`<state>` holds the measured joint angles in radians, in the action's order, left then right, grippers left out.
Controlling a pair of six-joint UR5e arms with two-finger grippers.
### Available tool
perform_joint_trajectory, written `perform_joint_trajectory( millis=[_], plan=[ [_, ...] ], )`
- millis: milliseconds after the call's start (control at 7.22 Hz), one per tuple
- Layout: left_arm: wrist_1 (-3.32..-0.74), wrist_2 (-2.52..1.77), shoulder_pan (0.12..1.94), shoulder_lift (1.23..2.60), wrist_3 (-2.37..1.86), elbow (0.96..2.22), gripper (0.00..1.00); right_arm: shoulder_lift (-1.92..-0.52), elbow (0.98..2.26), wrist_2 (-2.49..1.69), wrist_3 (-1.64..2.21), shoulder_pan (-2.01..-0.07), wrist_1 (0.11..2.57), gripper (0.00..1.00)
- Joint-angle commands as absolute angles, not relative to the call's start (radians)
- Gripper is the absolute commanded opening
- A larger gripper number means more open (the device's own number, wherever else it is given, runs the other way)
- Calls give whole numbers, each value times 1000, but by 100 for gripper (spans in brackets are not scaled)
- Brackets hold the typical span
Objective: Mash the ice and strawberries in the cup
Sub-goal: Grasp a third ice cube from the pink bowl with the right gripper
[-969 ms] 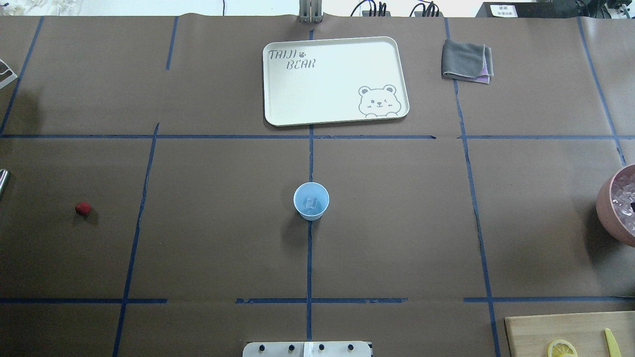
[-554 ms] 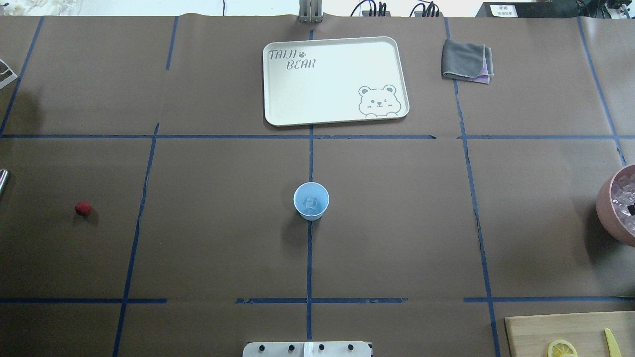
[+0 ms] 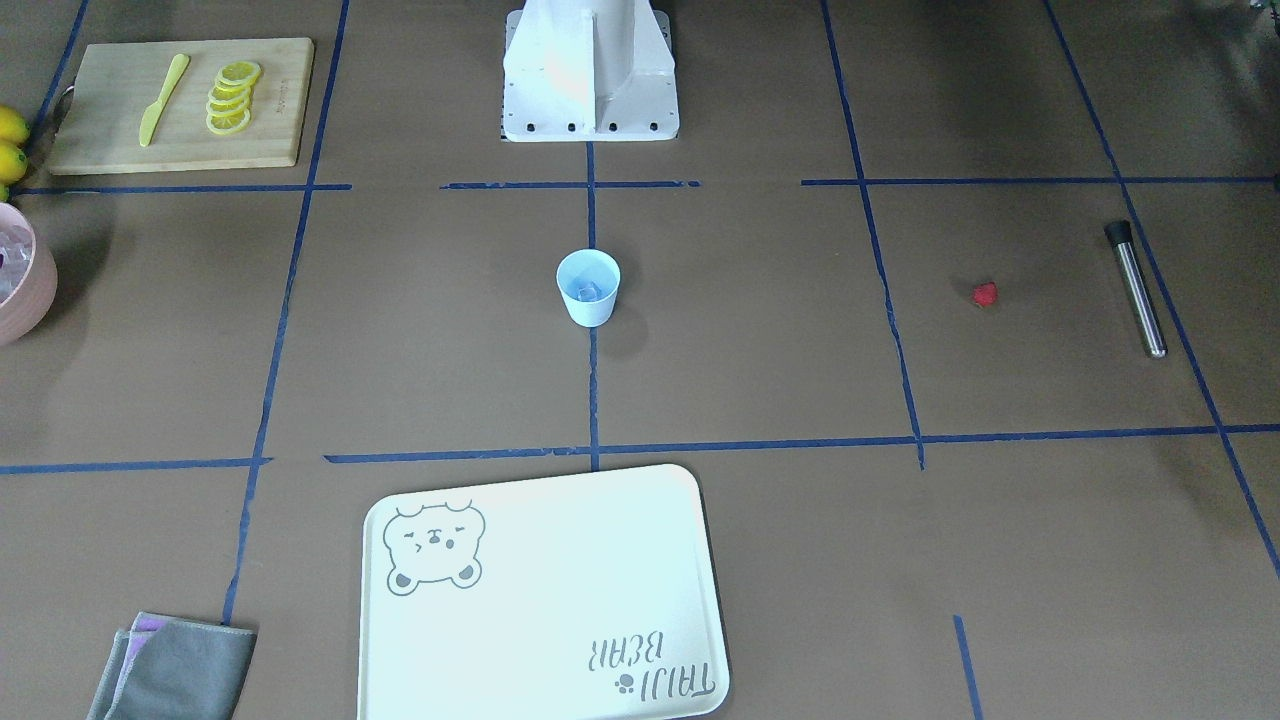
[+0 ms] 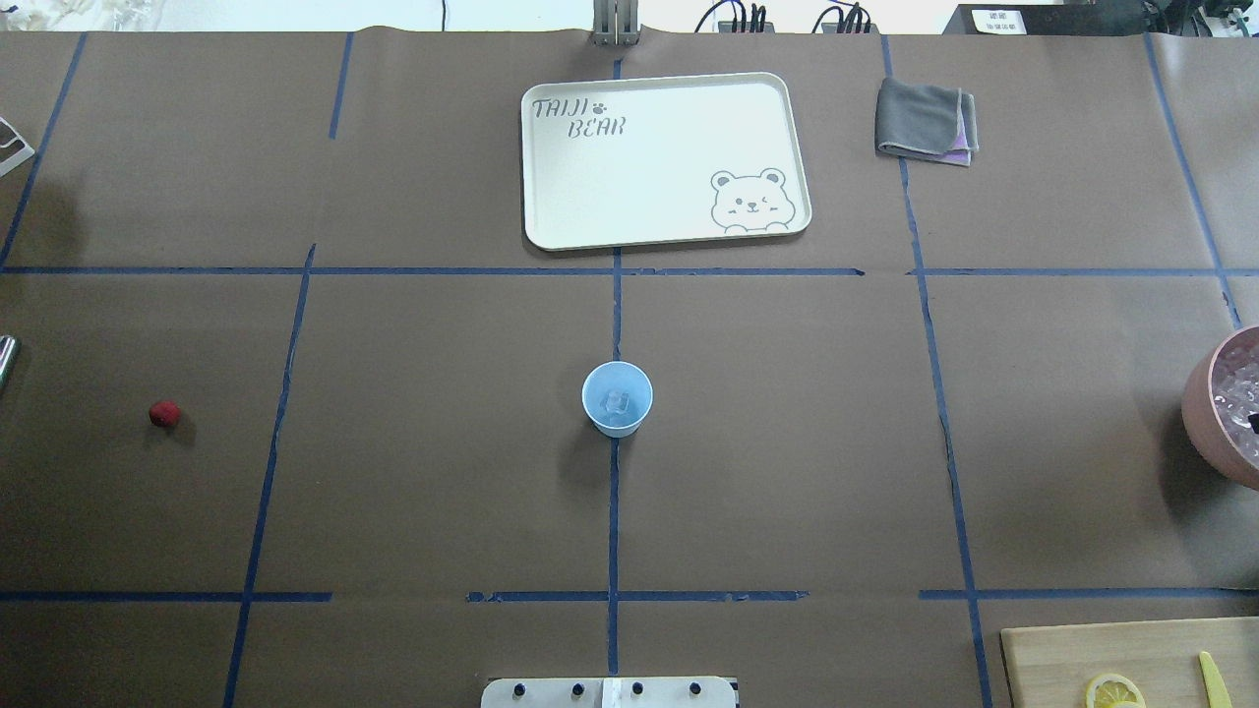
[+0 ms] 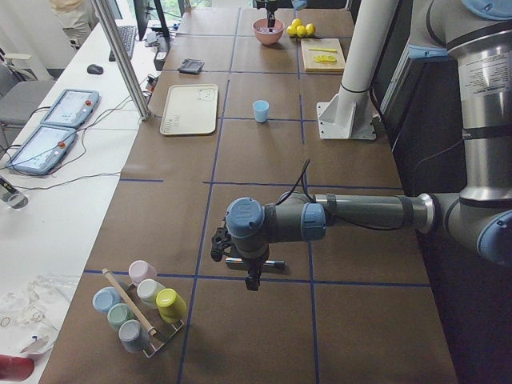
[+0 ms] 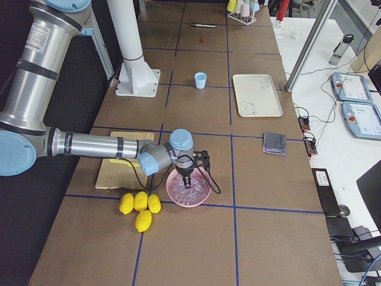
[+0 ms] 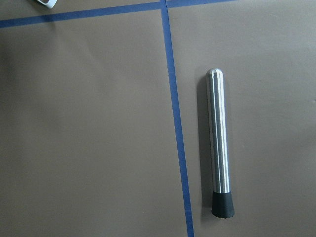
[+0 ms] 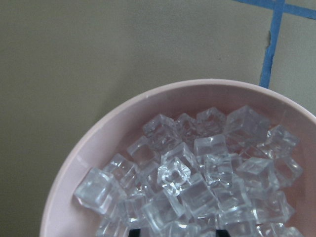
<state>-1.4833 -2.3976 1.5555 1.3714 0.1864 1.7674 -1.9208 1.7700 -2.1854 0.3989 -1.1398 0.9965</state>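
Note:
The pale-blue cup [image 4: 617, 398] stands upright at the table's middle with one ice cube [image 4: 618, 400] inside; it also shows in the front view [image 3: 588, 288]. The red strawberry [image 4: 164, 414] lies alone on the table far to my left. More ice [image 8: 197, 173] fills the pink bowl [image 8: 94, 148] at the right edge. My right gripper [image 6: 189, 180] hangs over this bowl; in the right wrist view its two dark fingertips [image 8: 134, 232] stand wide apart just above the cubes. My left gripper [image 5: 252, 276] hovers over a steel muddler [image 7: 218, 143]; I cannot tell whether it is open or shut.
A cream bear tray [image 4: 551, 197] lies beyond the cup and a grey cloth [image 4: 925, 120] at the far right. A cutting board [image 3: 270, 100] holds lemon slices and a yellow knife. Lemons [image 6: 140, 205] lie beside the bowl. A rack of cups [image 5: 140, 308] stands at the left end.
The dark tip of my right gripper at the bowl has shifted slightly towards the near side. The cup, the ice in it and the strawberry have not moved.

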Motion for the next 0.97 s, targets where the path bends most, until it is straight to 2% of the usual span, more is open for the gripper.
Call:
perform_joint_trajectory(
  millis=[0, 138, 415, 554, 831],
  plan=[
    [-1483, -2398, 1555, 1371, 186, 1767, 100, -1925, 1769, -2178, 397, -1138, 997, 58],
    [-1482, -2398, 1555, 1371, 186, 1767, 100, -1927, 1769, -2180, 396, -1138, 997, 51],
    [-1483, -2398, 1555, 1371, 186, 1767, 100, -1927, 1769, -2181, 390, -1140, 997, 14],
    [-1483, -2398, 1555, 1371, 187, 1767, 100, -1927, 1772, -2183, 390, -1140, 997, 4],
    [-1482, -2398, 1555, 1371, 186, 1767, 100, -1930, 1792, -2194, 388, -1146, 997, 3]
  ],
)
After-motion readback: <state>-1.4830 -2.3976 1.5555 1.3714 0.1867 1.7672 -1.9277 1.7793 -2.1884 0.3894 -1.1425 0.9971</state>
